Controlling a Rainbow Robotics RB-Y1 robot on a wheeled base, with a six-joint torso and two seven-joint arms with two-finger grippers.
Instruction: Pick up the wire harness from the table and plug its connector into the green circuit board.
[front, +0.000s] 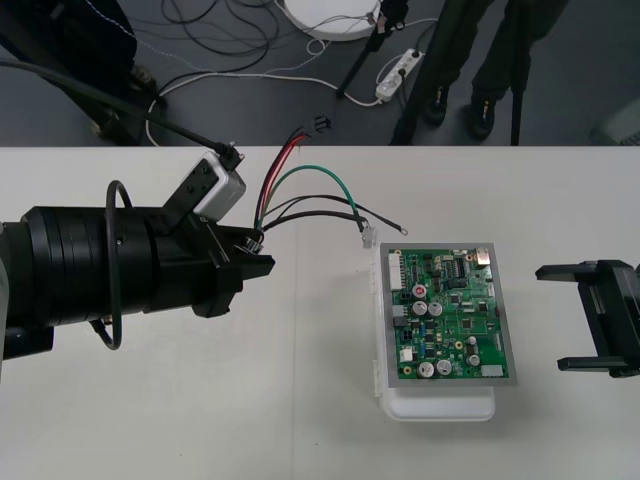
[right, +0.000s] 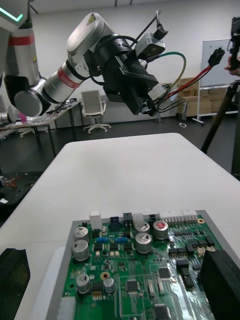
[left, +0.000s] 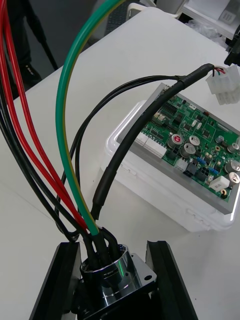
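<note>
Above the pale table (front: 300, 400), the left gripper (front: 255, 257) pinches the round metal socket (left: 107, 275) of the wire harness (front: 315, 167) between its black fingers (left: 64, 280). It holds the harness aloft, likely so the wires trail freely toward the green circuit board (front: 452, 315) on its white base (front: 440, 408). The right gripper (front: 560, 318) stands just beside the board, fingers spread, seemingly ready to take a loose end. A white connector (left: 220, 86) hangs just short of the board, unplugged.
</note>
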